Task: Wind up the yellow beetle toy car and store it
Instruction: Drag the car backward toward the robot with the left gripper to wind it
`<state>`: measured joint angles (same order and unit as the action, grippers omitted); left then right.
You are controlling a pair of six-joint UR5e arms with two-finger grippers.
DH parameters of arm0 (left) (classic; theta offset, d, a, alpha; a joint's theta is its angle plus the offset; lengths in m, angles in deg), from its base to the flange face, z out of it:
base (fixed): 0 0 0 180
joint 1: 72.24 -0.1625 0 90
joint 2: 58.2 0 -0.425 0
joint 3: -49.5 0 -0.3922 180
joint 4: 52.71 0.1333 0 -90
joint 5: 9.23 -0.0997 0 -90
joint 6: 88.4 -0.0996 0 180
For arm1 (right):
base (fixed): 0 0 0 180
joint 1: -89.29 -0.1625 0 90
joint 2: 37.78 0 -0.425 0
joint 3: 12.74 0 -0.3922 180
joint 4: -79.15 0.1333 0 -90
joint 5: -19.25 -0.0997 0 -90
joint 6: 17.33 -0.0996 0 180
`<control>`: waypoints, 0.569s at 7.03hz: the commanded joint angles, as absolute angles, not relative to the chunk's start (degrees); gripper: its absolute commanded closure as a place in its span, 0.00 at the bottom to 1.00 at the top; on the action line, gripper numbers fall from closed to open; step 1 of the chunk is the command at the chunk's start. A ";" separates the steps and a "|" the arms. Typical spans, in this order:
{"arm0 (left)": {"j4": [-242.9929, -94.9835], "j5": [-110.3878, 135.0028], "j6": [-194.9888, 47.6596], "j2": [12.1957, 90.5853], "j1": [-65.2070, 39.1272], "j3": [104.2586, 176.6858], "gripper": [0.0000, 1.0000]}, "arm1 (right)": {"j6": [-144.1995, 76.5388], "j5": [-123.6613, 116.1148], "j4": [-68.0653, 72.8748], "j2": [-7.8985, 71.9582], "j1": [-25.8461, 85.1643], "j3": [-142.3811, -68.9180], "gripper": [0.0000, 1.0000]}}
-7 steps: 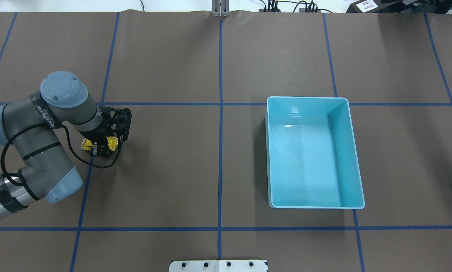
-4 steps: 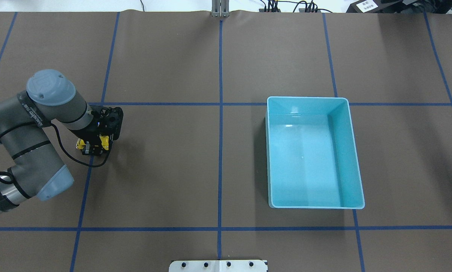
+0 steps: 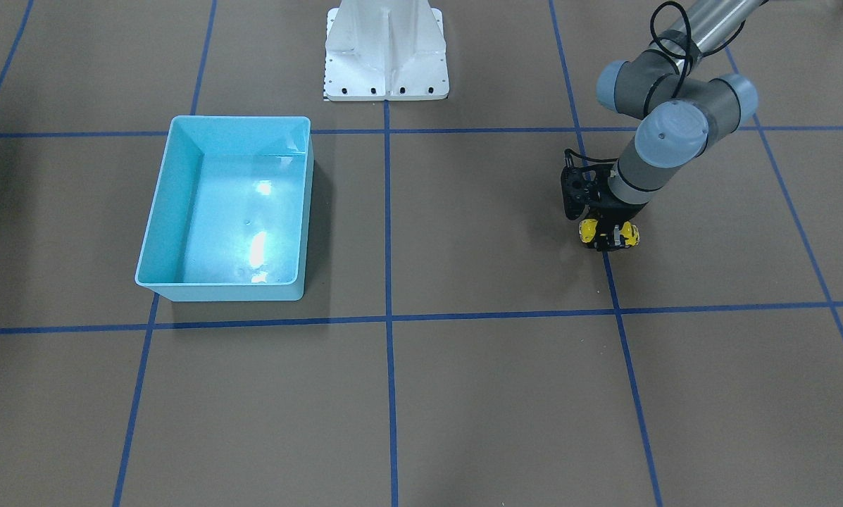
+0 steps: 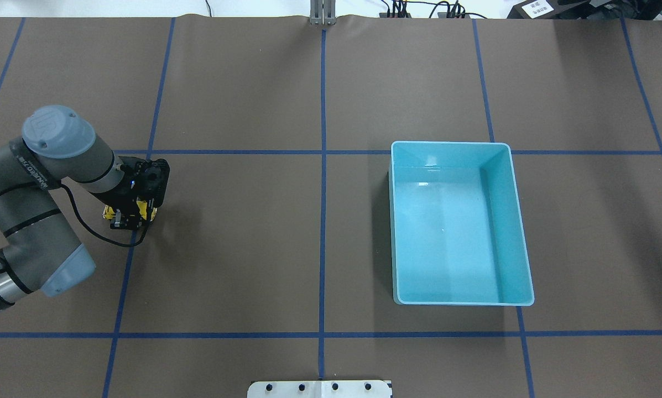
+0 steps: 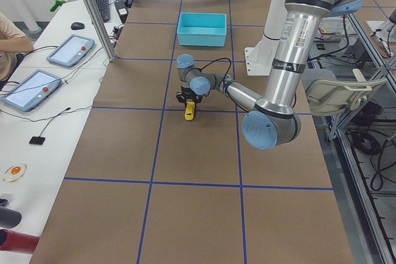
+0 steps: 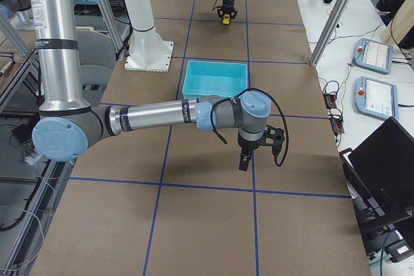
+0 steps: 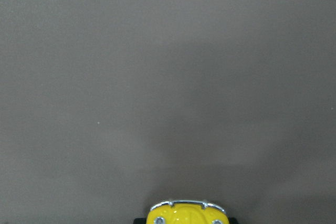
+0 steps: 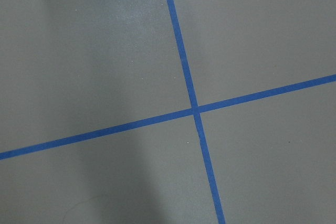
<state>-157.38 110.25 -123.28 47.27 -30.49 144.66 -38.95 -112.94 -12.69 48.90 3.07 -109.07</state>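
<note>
Left gripper [image 4: 130, 216], mine, clamped across the tiny glossy bright-yellow beetle toy car [image 4: 144, 207], low at a blue tape line [image 4: 121, 276] on the brown-covered table [image 4: 242, 249]; light blue rectangular plastic bin [image 4: 392, 232] well apart. My right gripper [image 6: 244, 159]: open and empty.

Open mat [image 4: 253, 221] between car [image 3: 589, 231] and bin [image 4: 449, 143]

Glossy yellow beetle toy car [image 7: 185, 215] under me, table cover [image 4: 253, 249] matt, my three-o'clock bin [image 4: 507, 221] smooth shiny plastic.
</note>
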 commanded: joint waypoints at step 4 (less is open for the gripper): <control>-162.39 111.62 -123.29 44.37 -30.05 144.42 1.00 | -38.95 -112.94 -12.69 48.88 3.07 -108.98 0.00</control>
<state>-161.05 111.50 -123.29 45.25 -30.10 144.43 -38.95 -112.94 -12.70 48.90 3.07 -108.99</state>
